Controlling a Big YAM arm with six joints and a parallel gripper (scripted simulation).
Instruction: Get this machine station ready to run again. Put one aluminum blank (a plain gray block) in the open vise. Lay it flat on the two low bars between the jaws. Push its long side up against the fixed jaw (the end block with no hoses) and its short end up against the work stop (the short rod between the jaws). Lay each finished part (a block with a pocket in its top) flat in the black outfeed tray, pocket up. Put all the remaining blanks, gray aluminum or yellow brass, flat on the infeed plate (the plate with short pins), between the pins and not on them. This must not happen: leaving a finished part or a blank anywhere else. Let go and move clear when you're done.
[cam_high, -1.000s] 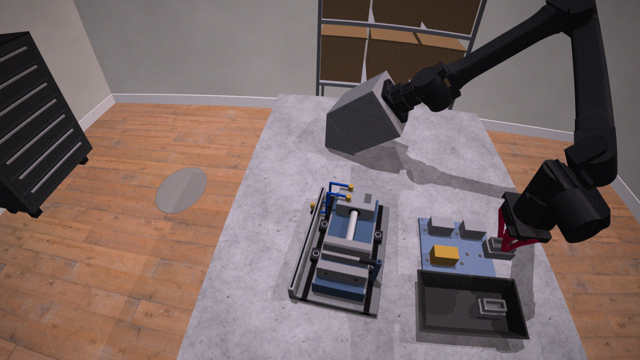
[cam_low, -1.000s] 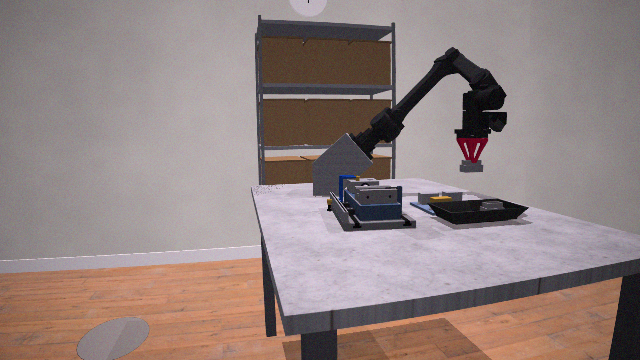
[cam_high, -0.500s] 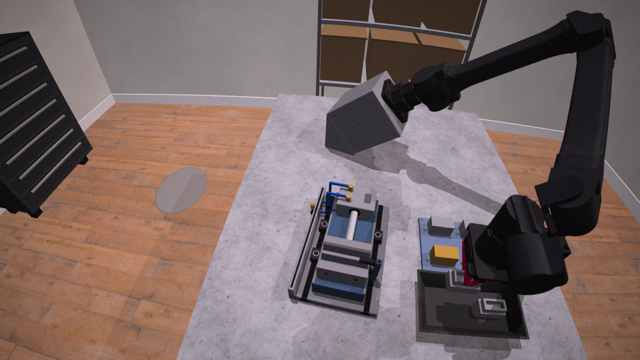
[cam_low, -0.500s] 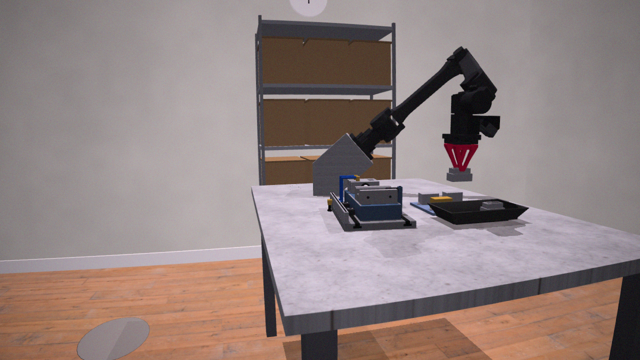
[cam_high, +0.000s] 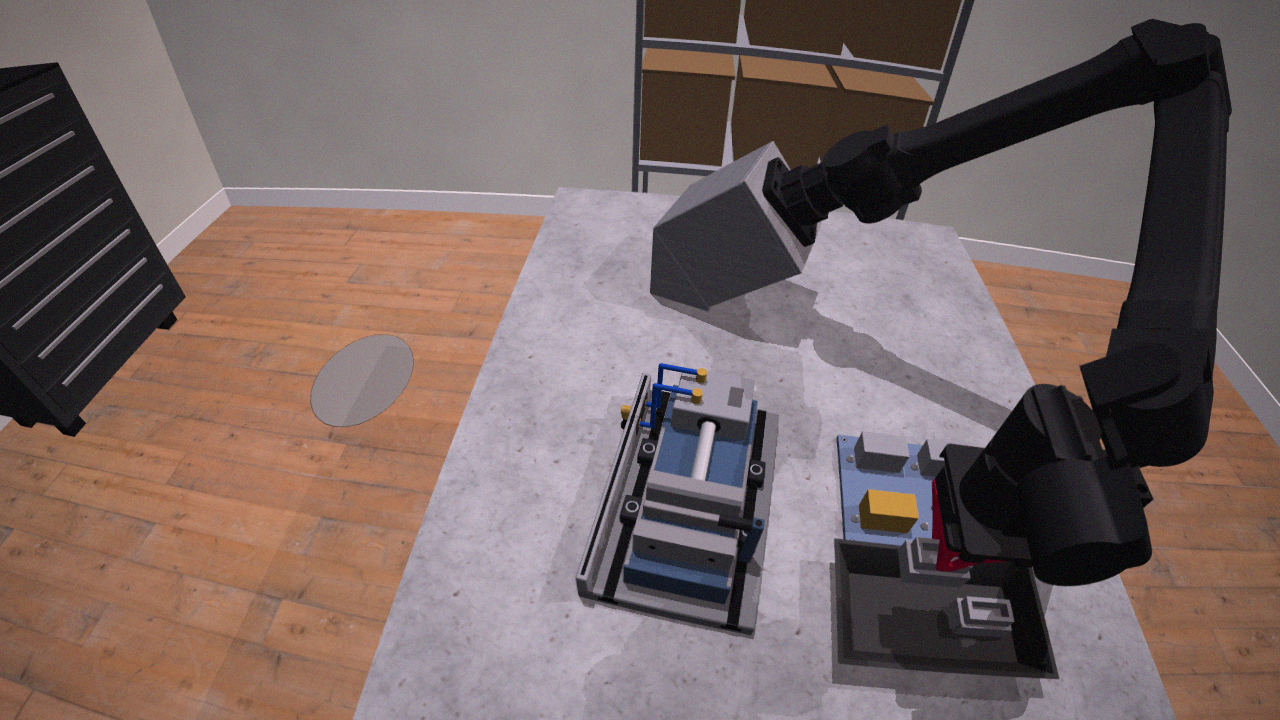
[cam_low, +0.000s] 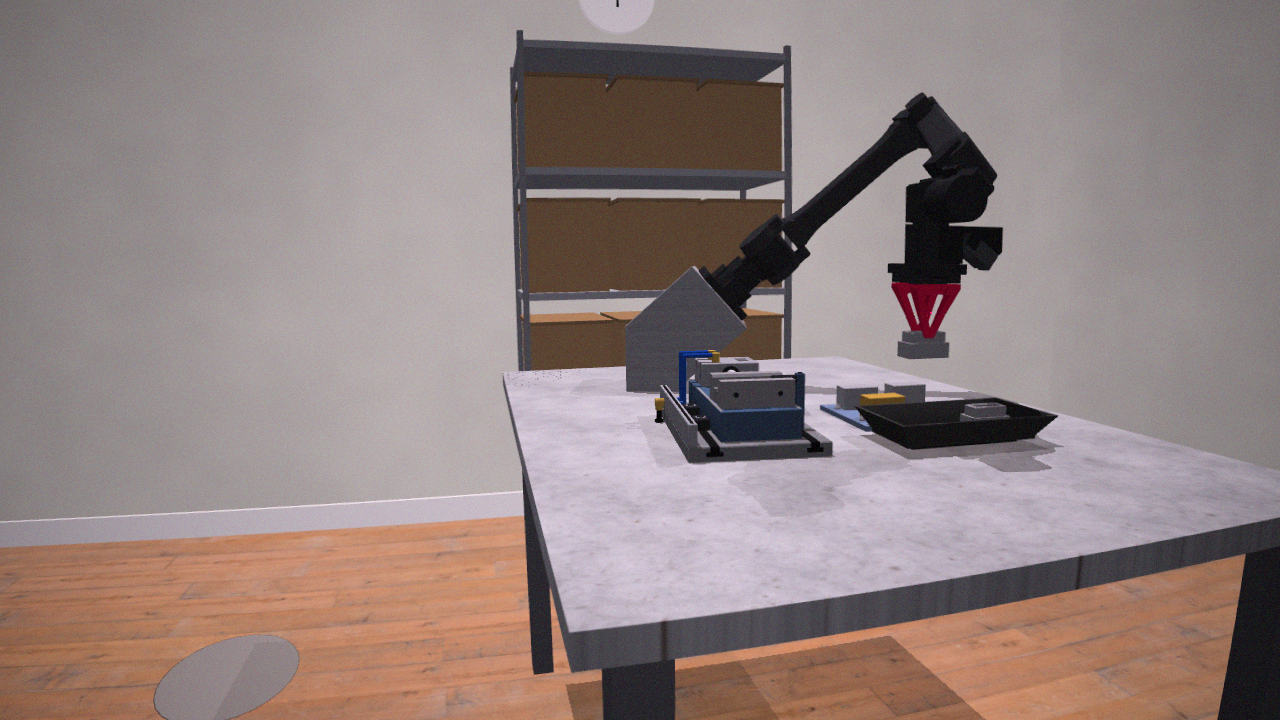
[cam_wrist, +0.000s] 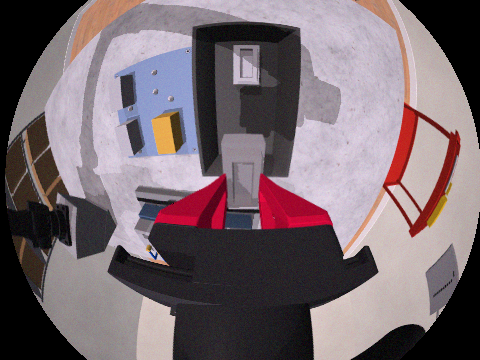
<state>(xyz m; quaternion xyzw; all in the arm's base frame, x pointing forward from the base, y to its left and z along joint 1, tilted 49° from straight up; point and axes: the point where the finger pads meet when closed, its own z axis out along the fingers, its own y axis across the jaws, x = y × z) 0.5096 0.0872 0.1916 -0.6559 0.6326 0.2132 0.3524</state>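
Right beside the gripper, one gray blank is partly hidden by the arm in the top view; below the fingers, the vise's middle is blocked in the wrist view.

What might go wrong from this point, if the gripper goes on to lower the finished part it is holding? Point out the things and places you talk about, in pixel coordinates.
The held finished part (cam_high: 935, 562) (cam_low: 922, 345) (cam_wrist: 243, 170) could catch the near wall of the outfeed tray (cam_high: 944, 669) (cam_low: 948, 436) (cam_wrist: 296, 100) and tip, since the gripper (cam_high: 938, 550) (cam_low: 928, 334) (cam_wrist: 243, 180) hangs above one end of it. It might also knock the finished part already inside (cam_high: 984, 612) (cam_low: 984, 410) (cam_wrist: 246, 65) if it drifts that way.
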